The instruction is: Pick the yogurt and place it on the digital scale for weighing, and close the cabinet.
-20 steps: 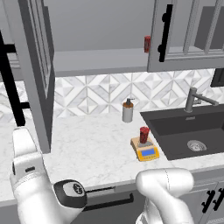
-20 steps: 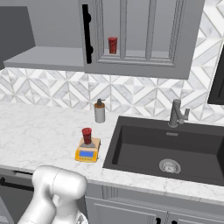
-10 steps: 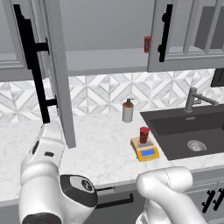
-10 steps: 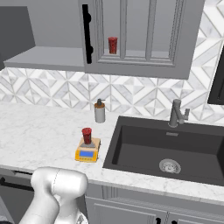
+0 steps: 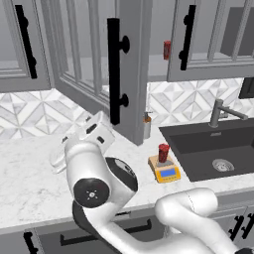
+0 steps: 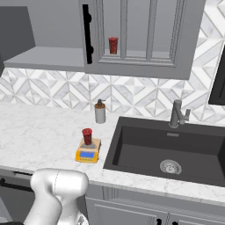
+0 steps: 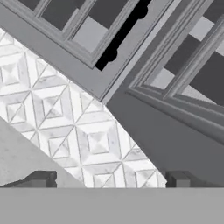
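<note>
door (image 5: 101,64) has swung further toward shut than half a second ago, its black handle (image 5: 114,77) now mid-frame in the left base view. yogurt (image 6: 87,136) unchanged, upright on the scale (image 6: 88,151) near the sink (image 6: 169,147). second red cup (image 6: 113,45) on the cabinet (image 6: 145,39) shelf. arm folded low behind the door, gripper (image 7: 107,179) fingers wide apart, empty, facing backsplash and door underside.

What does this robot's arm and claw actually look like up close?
The arm is glossy white, built of rounded, tube-like segments with dark grey joint rings and a round black cap with a small centre dot. The claw ends in two small, dark, blocky fingertips. No cables show.
</note>
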